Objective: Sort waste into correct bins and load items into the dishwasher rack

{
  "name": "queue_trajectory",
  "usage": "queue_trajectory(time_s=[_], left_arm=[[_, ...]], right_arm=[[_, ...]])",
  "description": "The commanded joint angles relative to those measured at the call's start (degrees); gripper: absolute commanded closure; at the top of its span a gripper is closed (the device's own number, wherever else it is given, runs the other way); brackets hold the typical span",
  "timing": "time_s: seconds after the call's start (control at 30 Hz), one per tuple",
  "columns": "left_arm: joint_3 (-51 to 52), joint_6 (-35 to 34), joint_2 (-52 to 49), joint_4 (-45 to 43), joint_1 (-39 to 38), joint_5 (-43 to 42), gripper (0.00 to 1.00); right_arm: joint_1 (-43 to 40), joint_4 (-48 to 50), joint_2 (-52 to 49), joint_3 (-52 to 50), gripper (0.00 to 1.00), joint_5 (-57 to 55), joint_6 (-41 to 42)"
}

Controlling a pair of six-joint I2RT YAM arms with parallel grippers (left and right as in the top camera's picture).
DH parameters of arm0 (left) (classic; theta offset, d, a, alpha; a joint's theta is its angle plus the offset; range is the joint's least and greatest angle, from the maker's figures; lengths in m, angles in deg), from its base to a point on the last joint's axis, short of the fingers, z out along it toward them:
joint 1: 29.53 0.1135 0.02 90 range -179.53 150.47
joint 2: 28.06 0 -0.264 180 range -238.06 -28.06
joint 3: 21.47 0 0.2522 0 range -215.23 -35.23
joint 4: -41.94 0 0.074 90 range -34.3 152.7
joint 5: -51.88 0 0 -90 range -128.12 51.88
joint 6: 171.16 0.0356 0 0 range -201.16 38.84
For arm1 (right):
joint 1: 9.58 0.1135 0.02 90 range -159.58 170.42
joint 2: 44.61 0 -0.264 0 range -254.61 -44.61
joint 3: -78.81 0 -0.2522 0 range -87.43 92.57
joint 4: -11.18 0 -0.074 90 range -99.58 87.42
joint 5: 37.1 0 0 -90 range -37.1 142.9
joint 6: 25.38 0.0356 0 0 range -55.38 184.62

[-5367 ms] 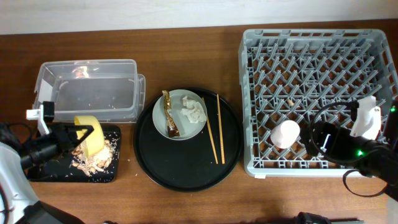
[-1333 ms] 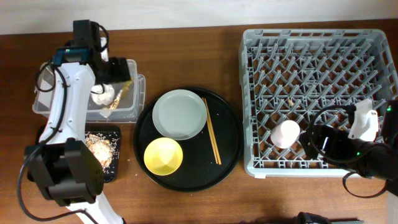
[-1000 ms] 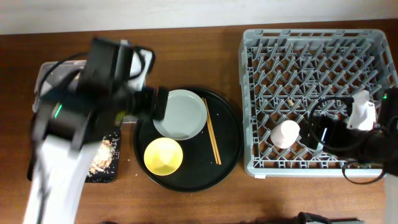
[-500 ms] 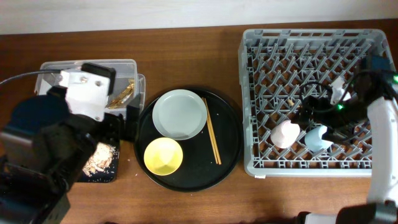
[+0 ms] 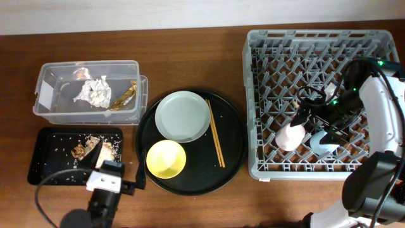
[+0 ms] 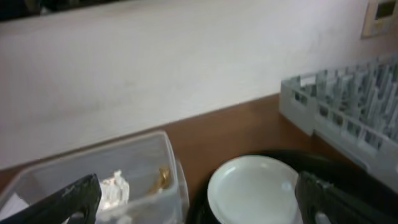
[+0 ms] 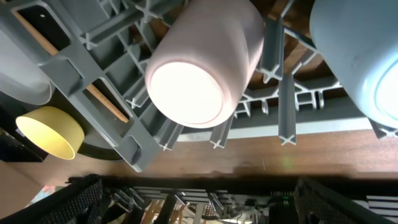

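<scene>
The crumpled tissue (image 5: 92, 90) and the foil wrapper (image 5: 124, 95) lie in the clear tub (image 5: 47, 107). Food scraps (image 5: 88, 151) are strewn in the shallow black tray (image 5: 47, 166). The grey plate (image 5: 183, 116), yellow bowl (image 5: 166, 158) and chopsticks (image 5: 214, 133) rest on the round black tray. In the rack (image 5: 278, 50) the pink cup (image 5: 290, 135) and blue cup (image 5: 324, 140) lie side by side. My right gripper (image 5: 319, 117) hovers open just above both cups (image 7: 205, 62). My left gripper (image 5: 118, 166) stands open and empty near the table's front edge, facing the tub (image 6: 130, 186) and plate (image 6: 255, 193).
The round black tray (image 5: 235, 149) sits mid-table between the bins and the rack. The right arm (image 5: 383, 107) arches over the rack's right side. A pale wall (image 6: 186, 56) runs behind the table.
The left arm has swung away from the tub down to the front edge, leaving tissue and wrapper inside. The right gripper has shifted slightly over the cups.
</scene>
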Motion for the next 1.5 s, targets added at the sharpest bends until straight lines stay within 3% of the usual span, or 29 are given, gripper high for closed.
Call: queue_trajectory(time_s=[0.0, 0.1, 0.27, 0.57, 0.67, 0.8, 0.83, 0.87, 0.9, 0.97, 1.0, 1.07, 1.17, 1.23, 1.37, 1.47], left_arm=[[12.24, 0.66, 5.20, -9.33, 0.33, -3.19, 0.01], [21.59, 0.68, 5.16, -20.50, 0.42, -8.55, 0.00], [22.49, 0.68, 5.16, -15.85, 0.50, -10.34, 0.01], [22.49, 0.68, 5.09, -15.98, 0.52, -10.34, 0.00], [22.49, 0.68, 5.09, -15.98, 0.52, -10.34, 0.01], [22.49, 0.68, 5.09, -15.98, 0.52, -10.34, 0.01], [22.49, 0.68, 5.09, -15.98, 0.52, -10.34, 0.00], [22.49, 0.68, 5.09, -15.98, 0.52, -10.34, 0.01], [22.49, 0.68, 5.09, -15.96, 0.52, -10.34, 0.01], [22.49, 0.68, 5.09, -15.98, 0.52, -10.34, 0.01], [22.49, 0.68, 5.09, -15.98, 0.52, -10.34, 0.01], [22.49, 0.68, 5.09, -15.96, 0.52, -10.34, 0.01], [22.49, 0.68, 5.09, -15.98, 0.52, -10.34, 0.01], [22.49, 0.68, 5.09, -15.98, 0.52, -10.34, 0.01], [22.49, 0.68, 5.09, -15.98, 0.52, -10.34, 0.01], [22.49, 0.68, 5.09, -15.98, 0.52, -10.34, 0.01]], right_arm=[[-0.15, 0.00, -0.31, 0.22, 0.01, -0.33, -0.59], [-0.15, 0.00, -0.31, 0.22, 0.01, -0.33, -0.59], [-0.15, 0.00, -0.31, 0.22, 0.01, -0.33, -0.59], [-0.15, 0.09, -0.31, 0.22, 0.01, -0.22, -0.46], [-0.15, 9.90, -0.31, 0.22, 0.01, 1.95, 3.34], [-0.15, 13.22, -0.31, 0.24, 0.01, 2.51, 3.50], [0.02, 10.97, 0.04, 0.24, 0.08, 7.96, 0.66], [1.79, 9.35, 1.77, 0.17, 0.16, 13.86, -8.07], [3.74, 8.37, 3.96, 0.17, 0.15, 15.41, -11.21], [10.29, 7.69, 10.40, 0.17, 0.10, 13.40, -12.76], [17.42, 8.72, 16.02, 0.17, 0.08, 10.54, -11.78], [28.15, 12.39, 22.12, 0.17, 0.03, 2.89, -4.87], [49.70, 17.29, 26.23, -0.55, 0.00, -13.51, 13.81], [60.33, 21.73, 23.89, -4.87, 0.08, -17.90, 23.63], [67.78, 32.24, 13.51, -12.90, 0.21, -20.15, 36.68], [67.73, 44.04, 2.38, -13.33, 0.34, -13.75, 34.51]])
